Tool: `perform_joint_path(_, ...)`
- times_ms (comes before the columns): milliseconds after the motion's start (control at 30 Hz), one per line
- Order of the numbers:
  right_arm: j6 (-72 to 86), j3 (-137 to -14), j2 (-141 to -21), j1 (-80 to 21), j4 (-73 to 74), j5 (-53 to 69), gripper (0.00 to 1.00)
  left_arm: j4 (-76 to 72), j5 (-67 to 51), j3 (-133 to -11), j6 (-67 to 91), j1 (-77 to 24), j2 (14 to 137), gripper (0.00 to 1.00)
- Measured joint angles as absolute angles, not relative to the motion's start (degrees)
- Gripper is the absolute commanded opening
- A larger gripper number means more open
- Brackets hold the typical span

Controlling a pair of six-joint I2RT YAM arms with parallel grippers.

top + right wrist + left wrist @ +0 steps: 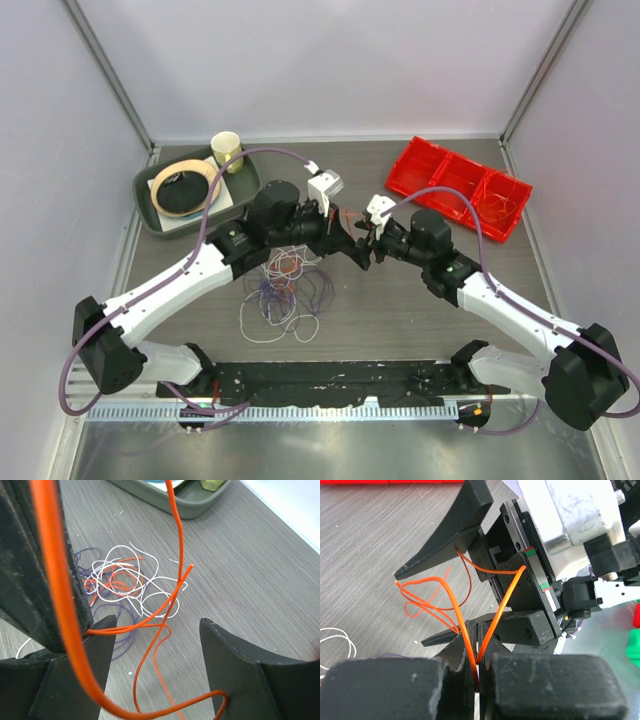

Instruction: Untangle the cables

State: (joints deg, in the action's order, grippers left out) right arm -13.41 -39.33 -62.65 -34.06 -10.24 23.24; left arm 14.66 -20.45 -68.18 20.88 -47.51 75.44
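Observation:
The cables (285,285) lie as a loose tangle of white, purple and orange-red wires on the table, below the left arm. The tangle also shows in the right wrist view (120,580). My left gripper (479,655) is shut on an orange-red cable (451,602), held above the table right of the tangle. That cable's loops hang between the fingers of my right gripper (156,625), which is open. The cable (65,615) passes the right gripper's right finger (240,665). In the top view the left gripper (358,252) and the right gripper (373,240) meet tip to tip.
A red bin (432,165) with three compartments stands at the back right; thin orange loops lie in its right compartment. A dark green tray (148,212) at the back left holds a tape roll (185,185) and a paper cup (227,151).

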Motion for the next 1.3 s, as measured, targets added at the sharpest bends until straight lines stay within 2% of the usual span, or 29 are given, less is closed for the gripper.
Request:
perform_joint_path(33,-13.1,-39.1,-62.6,-34.0,-11.2,23.4,0.24,14.4,-20.1,-68.2,21.2,-47.5,75.4,0.0)
perform_joint_path(67,-12.7,-38.7,-62.6,-34.0,-12.4,23.8,0.13,14.3,-19.9,-68.2,21.5,-47.5,75.3,0.0)
perform_joint_path(100,-12.4,-38.4,-62.6,-34.0,-13.4,24.2,0.07,14.2,-19.6,-68.2,22.2,-47.5,75.2,0.0)
perform_joint_path(133,-11.7,-38.3,-62.6,-34.0,-14.0,24.6,0.01,14.3,-19.4,-68.2,22.6,-47.6,75.1,0.11)
perform_joint_path(167,-11.2,-38.3,-62.5,-34.0,-14.4,24.6,0.01,14.3,-19.0,-68.2,23.4,-47.7,75.1,0.23)
perform_joint_path(200,-10.7,-38.3,-62.2,-34.1,-14.6,24.4,0.01,14.5,-18.6,-68.2,23.9,-47.7,75.1,0.44)
perform_joint_path(233,-10.3,-38.3,-61.7,-34.1,-14.5,24.0,0.01,14.5,-18.1,-68.2,24.3,-47.8,75.1,0.75)
perform_joint_path(267,-10.1,-38.3,-61.1,-34.1,-14.2,23.3,0.01,14.5,-17.6,-68.2,24.6,-47.9,75.0,0.9)
perform_joint_path(300,-9.9,-38.3,-60.5,-34.1,-13.8,22.3,0.01,14.6,-17.2,-68.2,25.1,-47.9,74.9,1.0)
perform_joint_path(600,-4.3,-41.3,-59.4,-34.0,-3.0,7.2,0.01,14.0,-14.9,-65.5,26.6,-47.9,69.6,1.0)
perform_joint_path(733,-1.7,-47.3,-59.9,-32.3,3.6,0.1,0.01,13.9,-10.9,-63.0,26.6,-47.9,66.5,1.0)
perform_joint_path(1033,0.4,-65.4,-62.4,-16.9,10.3,-8.6,0.01,14.2,5.5,-50.7,28.4,-47.9,59.5,1.0)
perform_joint_path(1300,-0.1,-76.5,-71.4,-1.2,13.9,-11.6,0.01,16.5,20.6,-48.7,30.1,-47.9,60.5,1.0)
